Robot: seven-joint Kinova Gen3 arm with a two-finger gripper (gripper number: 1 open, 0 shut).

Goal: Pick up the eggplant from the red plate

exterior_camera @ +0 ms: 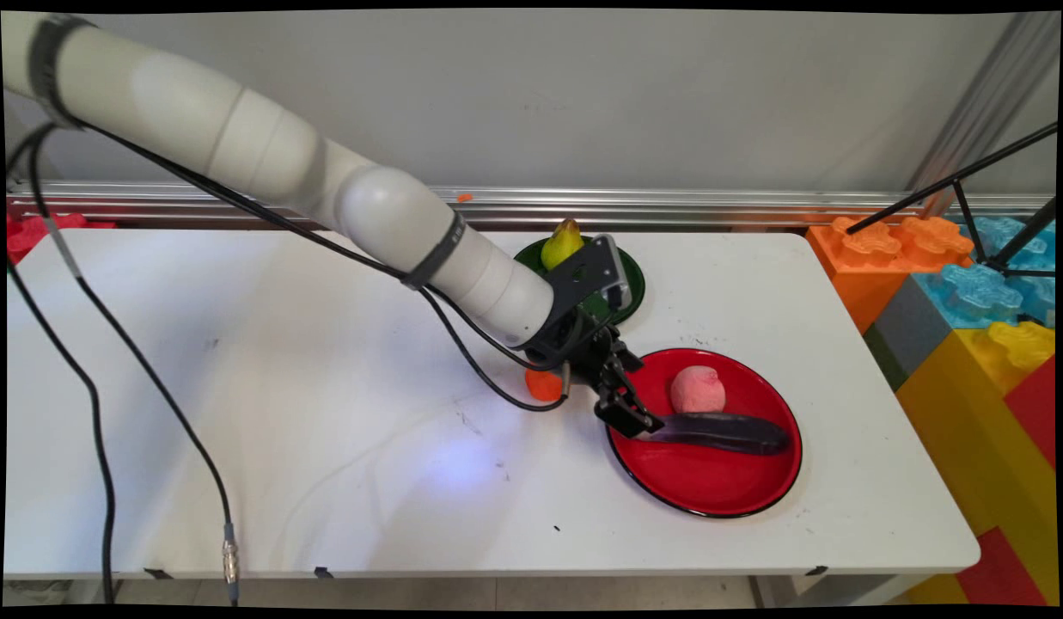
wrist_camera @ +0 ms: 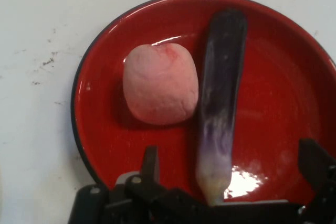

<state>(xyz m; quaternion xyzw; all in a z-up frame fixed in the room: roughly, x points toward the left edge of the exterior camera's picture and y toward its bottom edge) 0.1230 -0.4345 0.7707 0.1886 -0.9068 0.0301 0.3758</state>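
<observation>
Gripper low over red plate, fingers spread wide either side of purple eggplant's pale end, not touching. Pink peach just beside eggplant on plate.

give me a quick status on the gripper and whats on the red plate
Gripper open, low over red plate, fingers either side of eggplant end. Pink peach beside eggplant. Pear on green plate behind.

1. White worktop, scuffed in places.
2. Red plate near the right edge.
3. Green plate at the far edge.
4. Small orange thing between them, partly hidden.
</observation>
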